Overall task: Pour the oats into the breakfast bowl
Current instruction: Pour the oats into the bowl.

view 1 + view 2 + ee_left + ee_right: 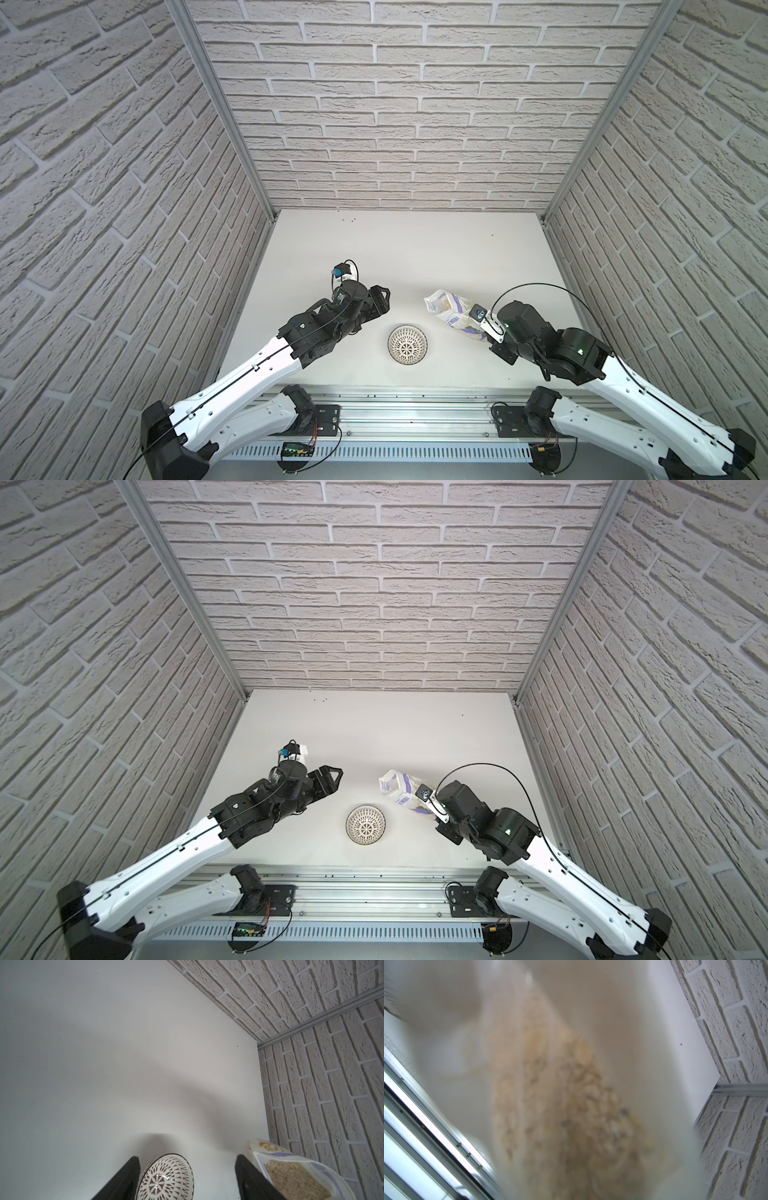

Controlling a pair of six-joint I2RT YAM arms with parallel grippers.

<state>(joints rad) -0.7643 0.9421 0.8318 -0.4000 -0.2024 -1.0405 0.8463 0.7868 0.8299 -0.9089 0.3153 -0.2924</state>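
— Where are the oats (pixel 291 1180)?
— In the pouch (pixel 451 311), pinched by my right gripper (pixel 476 330), lifted just right of the breakfast bowl (pixel 407 344), its length slanting so the mouth points past the bowl's far side
— Your left gripper (pixel 380 297)?
— Spread, empty, beyond the bowl's left; the bowl seems bare

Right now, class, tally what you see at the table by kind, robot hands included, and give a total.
bowl: 1
oat pouch: 1
robot hands: 2 (left hand open, right hand gripping the oat pouch)
Total: 4
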